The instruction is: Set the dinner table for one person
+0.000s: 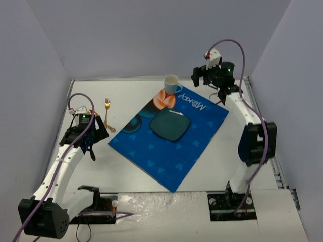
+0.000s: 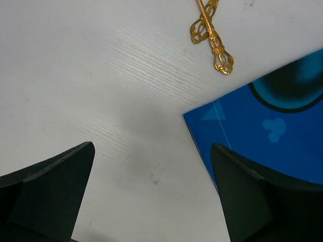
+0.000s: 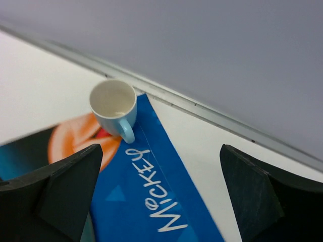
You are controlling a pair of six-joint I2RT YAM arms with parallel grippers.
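The white dinner table [image 1: 126, 166] carries a blue cartoon-print mat [image 1: 166, 151] laid at an angle. A dark square plate [image 1: 170, 125] lies on the mat's middle. A light blue mug [image 1: 171, 84] stands on the mat's far corner and shows in the right wrist view [image 3: 114, 107]. A gold fork [image 1: 107, 115] lies on the table left of the mat; its handle shows in the left wrist view [image 2: 212, 35]. My left gripper [image 1: 90, 151] is open and empty above the table by the mat's left corner [image 2: 202, 118]. My right gripper [image 1: 202, 80] is open and empty, raised right of the mug.
A thin metal rim [image 3: 202, 108] runs along the table's far edge below grey walls. The mat carries white lettering [image 3: 156, 201]. The arm bases [image 1: 232, 204] sit at the near edge.
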